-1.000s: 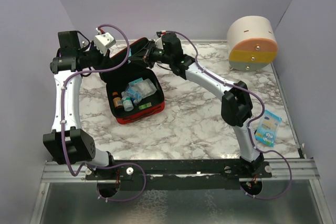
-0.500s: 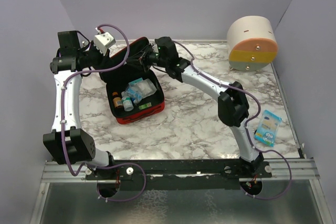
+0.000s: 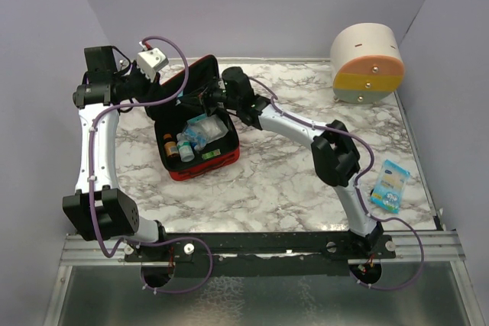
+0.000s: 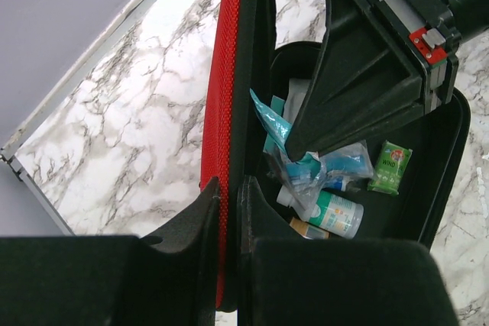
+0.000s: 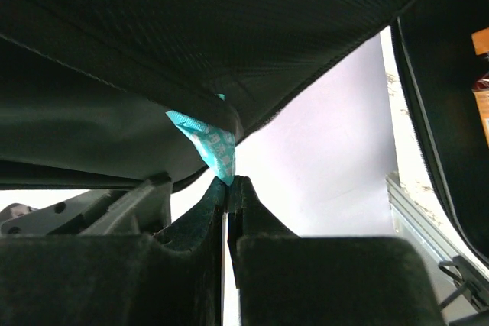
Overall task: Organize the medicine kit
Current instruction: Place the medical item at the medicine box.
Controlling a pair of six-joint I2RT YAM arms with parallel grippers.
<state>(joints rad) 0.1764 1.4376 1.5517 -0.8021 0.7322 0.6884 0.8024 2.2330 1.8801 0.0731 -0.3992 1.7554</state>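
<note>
Medicine kit (image 3: 206, 164) sits open, red fabric outside, black lining inside.

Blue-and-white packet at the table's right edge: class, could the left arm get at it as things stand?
Probably not. The left gripper is shut on the lid of the medicine kit at far left, and the right arm stretches across between it and the packet.

One overhead view, two close wrist views.
The top external camera looks down from above and behind the arm bases (image 3: 164, 243) across the whole marble table (image 3: 290, 181). The left wrist camera sits tight against the medicine kit (image 4: 227, 74), peering into it; the right wrist camera looks out from under its lid. Both wrist views share the teal packet (image 4: 269, 124).
</note>
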